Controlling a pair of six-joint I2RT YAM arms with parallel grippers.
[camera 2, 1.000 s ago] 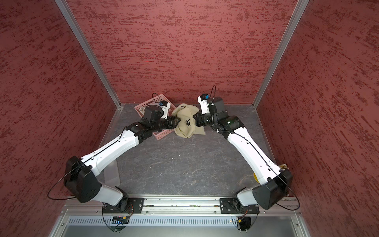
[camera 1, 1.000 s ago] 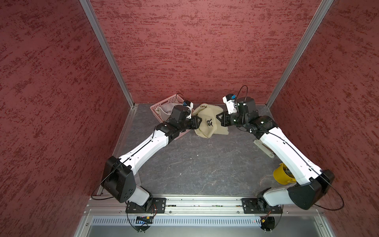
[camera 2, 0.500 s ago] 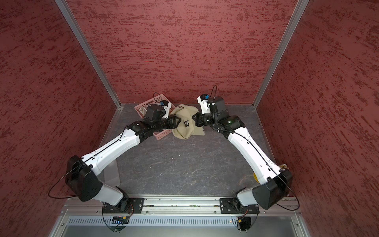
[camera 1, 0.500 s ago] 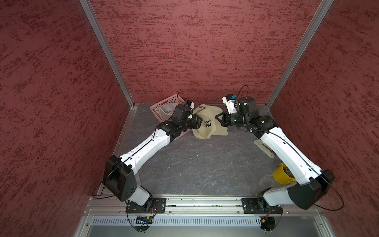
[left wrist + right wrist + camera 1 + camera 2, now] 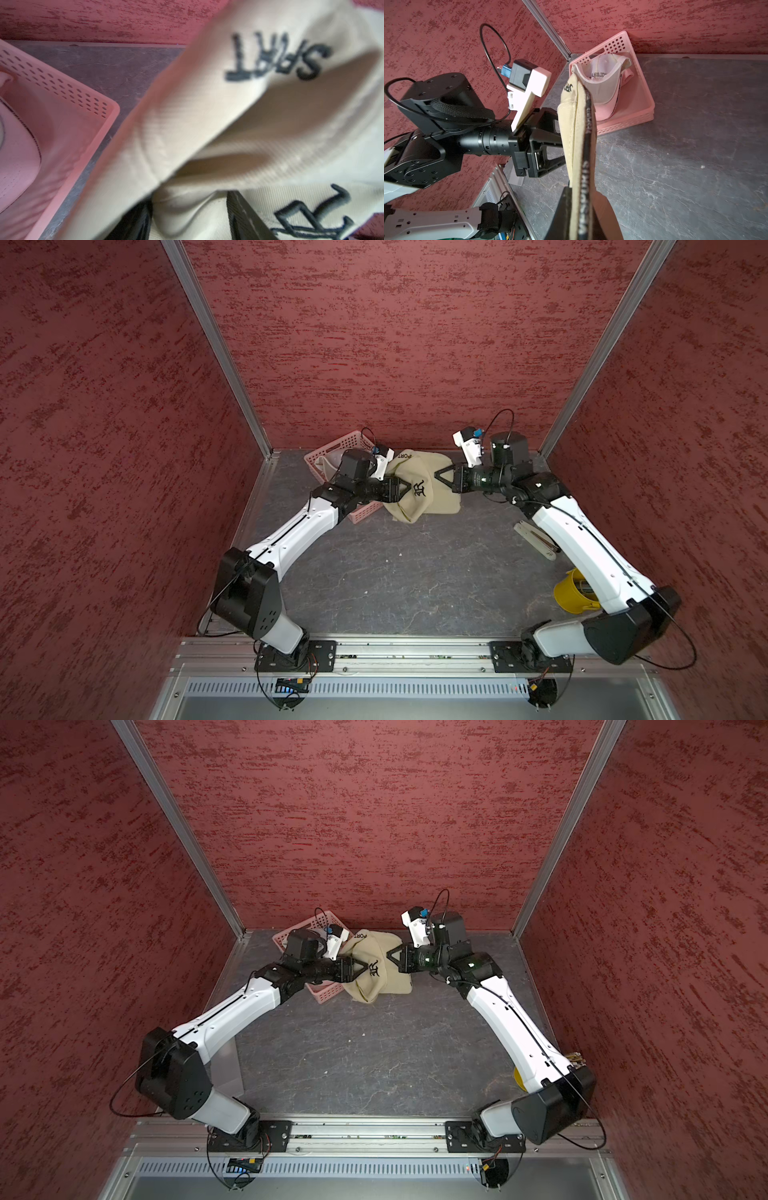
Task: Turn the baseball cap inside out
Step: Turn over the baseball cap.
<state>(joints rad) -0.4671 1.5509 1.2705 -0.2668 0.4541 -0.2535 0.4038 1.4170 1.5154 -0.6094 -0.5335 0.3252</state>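
The dark grey stone-look table (image 5: 415,580) has a pink plastic basket with holes (image 5: 332,446) in its far left corner. The beige cloth baseball cap (image 5: 432,497) is held near the far edge, just beside the basket and between the two tools. The right tool (image 5: 437,475) is closed tight on the cap's rim. The left tool (image 5: 404,489) has its jaws spread apart, with loose cap cloth between them. A small yellow cup (image 5: 569,593) sits near the right edge.
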